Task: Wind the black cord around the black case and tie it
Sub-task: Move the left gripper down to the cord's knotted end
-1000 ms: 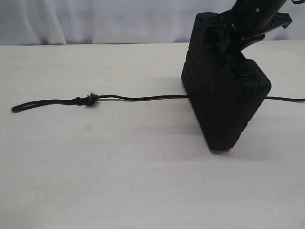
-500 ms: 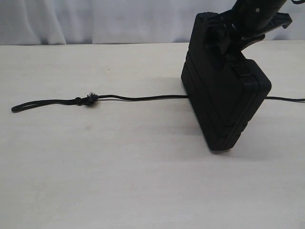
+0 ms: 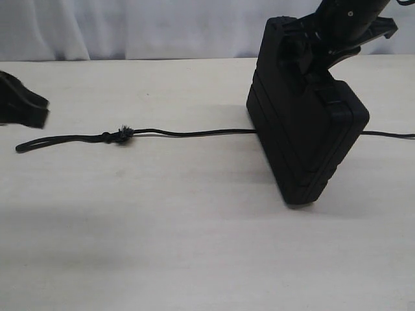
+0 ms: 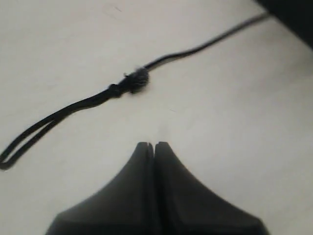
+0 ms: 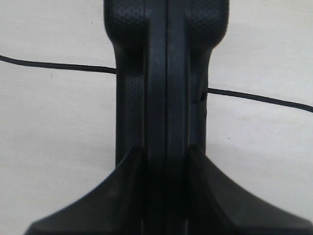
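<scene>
The black case stands tilted on its edge on the table, right of centre. My right gripper is shut on its upper edge; in the right wrist view the case fills the gap at the gripper. The black cord lies flat across the table, passing under the case and out to the right. Its frayed greyish knot and looped end lie to the left. My left gripper is at the far left edge, shut and empty, above the loop. Its wrist view shows the gripper short of the knot.
The pale table spreads out in front of the case and cord. A white curtain hangs behind the far edge. A shadow of the left arm falls on the table at the lower left.
My left gripper has come into the exterior view at the far left edge, where it was absent before. The case, cord and right gripper have not moved.
</scene>
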